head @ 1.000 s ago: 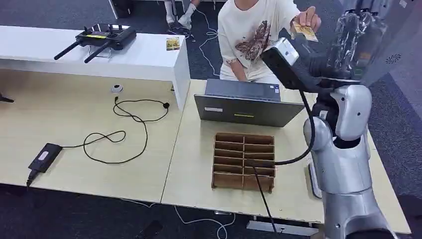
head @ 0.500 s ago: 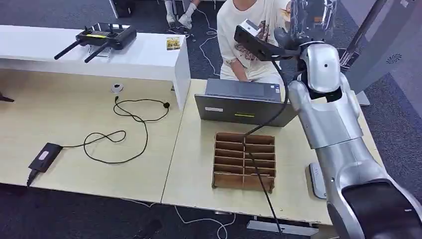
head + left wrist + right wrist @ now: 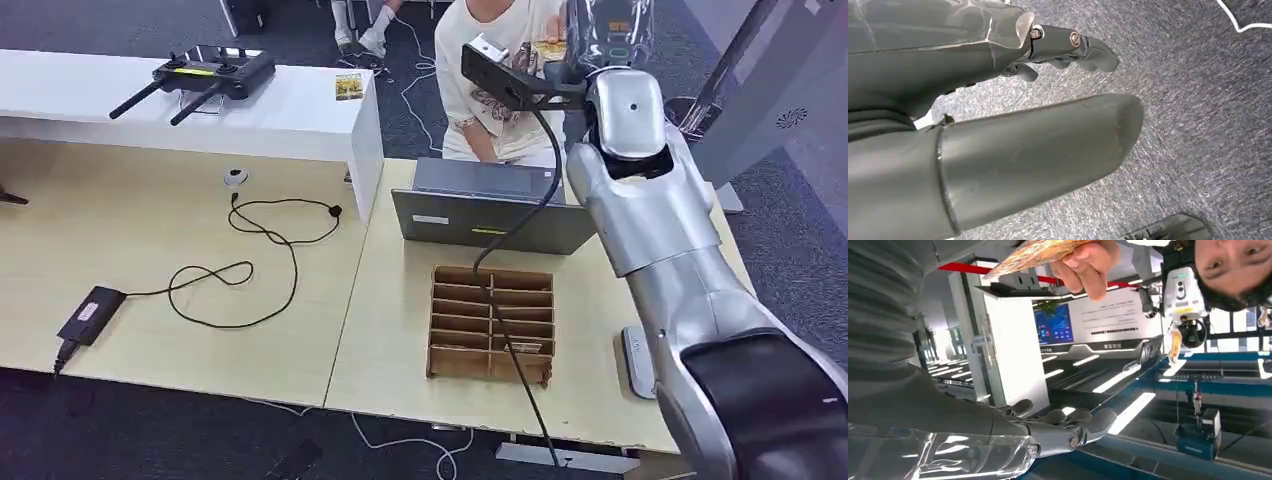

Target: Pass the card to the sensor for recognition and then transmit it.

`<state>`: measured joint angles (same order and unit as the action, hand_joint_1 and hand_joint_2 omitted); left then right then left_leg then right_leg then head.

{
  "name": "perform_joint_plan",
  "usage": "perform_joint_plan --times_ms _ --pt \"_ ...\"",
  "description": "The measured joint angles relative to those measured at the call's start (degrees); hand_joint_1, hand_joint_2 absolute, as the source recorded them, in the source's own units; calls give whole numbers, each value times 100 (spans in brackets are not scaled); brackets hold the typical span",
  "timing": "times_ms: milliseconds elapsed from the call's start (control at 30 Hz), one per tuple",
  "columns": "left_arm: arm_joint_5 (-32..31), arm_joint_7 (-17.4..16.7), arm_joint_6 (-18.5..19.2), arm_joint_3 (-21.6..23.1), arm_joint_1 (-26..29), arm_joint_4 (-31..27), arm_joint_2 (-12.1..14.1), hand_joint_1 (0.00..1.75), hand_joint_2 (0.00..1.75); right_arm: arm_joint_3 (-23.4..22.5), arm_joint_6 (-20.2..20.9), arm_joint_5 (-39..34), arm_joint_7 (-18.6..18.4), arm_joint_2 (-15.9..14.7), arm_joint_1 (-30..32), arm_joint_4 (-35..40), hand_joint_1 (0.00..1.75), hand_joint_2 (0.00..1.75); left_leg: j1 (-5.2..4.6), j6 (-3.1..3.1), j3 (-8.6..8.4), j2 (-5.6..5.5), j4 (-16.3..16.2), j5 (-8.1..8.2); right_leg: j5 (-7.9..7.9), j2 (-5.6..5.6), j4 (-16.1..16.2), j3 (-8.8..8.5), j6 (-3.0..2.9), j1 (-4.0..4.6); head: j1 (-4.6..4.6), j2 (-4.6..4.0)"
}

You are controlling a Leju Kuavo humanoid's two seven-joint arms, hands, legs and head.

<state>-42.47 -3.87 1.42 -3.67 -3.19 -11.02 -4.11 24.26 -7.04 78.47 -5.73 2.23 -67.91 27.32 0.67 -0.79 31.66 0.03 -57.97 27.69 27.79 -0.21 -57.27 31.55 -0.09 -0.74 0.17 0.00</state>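
A person in a white shirt (image 3: 500, 70) sits behind the laptop and pinches an orange patterned card (image 3: 1035, 251) in their fingers (image 3: 1088, 267). The card (image 3: 550, 47) shows small in the head view beside my raised right hand (image 3: 608, 28), which is wrapped in clear plastic. The dark fingers (image 3: 1068, 426) of my right hand stretch out a little apart from the card, holding nothing. My left hand (image 3: 1048, 125) hangs over grey carpet with thumb and fingers (image 3: 1078, 47) apart, holding nothing. A flat grey pad (image 3: 637, 362) lies at the table's right edge.
A grey laptop (image 3: 490, 212) stands in front of the person. A brown divider box (image 3: 490, 322) sits near the table's front edge, with my wrist cable across it. A black cable and power brick (image 3: 90, 315) lie at left; a controller (image 3: 212, 72) rests on the white shelf.
My right arm has swung left and up, carrying the hand to the person's raised card. The person's hand with the card has shifted left.
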Motion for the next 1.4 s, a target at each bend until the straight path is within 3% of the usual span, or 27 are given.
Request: perform_joint_plan --times_ms 33,67,100,133,200,1067,1233,1400 --pt "-13 6 0 -11 0 0 0 0 0 0 11 0 -13 2 -11 -30 0 175 0 0 0 0 0 0 0 0 0 0 0 0 -2 0" --pt "-13 11 -4 -17 0 0 0 0 0 0 13 0 -22 2 -22 -50 23 175 0 0 0 0 -1 0 0 0 0 0 0 0 0 0" --pt "-19 15 -4 -24 1 0 0 0 0 0 11 0 -28 2 -31 -81 99 175 0 0 0 0 -1 0 0 0 0 0 0 0 0 0" --pt "-31 22 -4 -37 1 0 0 0 0 0 11 9 -28 2 -41 -105 138 175 0 0 0 0 -1 0 0 0 0 0 0 0 0 0" --pt "-48 33 -4 -46 1 0 0 0 0 0 9 39 -28 0 -59 -153 175 175 0 0 1 0 -1 0 0 0 0 0 1 0 0 2" --pt "-140 48 -39 -98 35 0 -4 0 0 -24 -221 -4 212 81 -85 -240 175 175 0 0 4 1 -3 0 0 0 0 3 1 0 0 0" --pt "-151 68 -50 -155 52 0 -7 0 0 -188 -496 -343 470 101 -79 -201 175 175 0 0 5 0 -3 0 0 0 0 3 1 0 0 0" --pt "-175 107 -57 -186 67 0 -9 0 0 -636 -645 -1154 1039 146 -3 22 175 175 0 0 5 -1 -3 0 0 -2 0 4 1 0 0 0"
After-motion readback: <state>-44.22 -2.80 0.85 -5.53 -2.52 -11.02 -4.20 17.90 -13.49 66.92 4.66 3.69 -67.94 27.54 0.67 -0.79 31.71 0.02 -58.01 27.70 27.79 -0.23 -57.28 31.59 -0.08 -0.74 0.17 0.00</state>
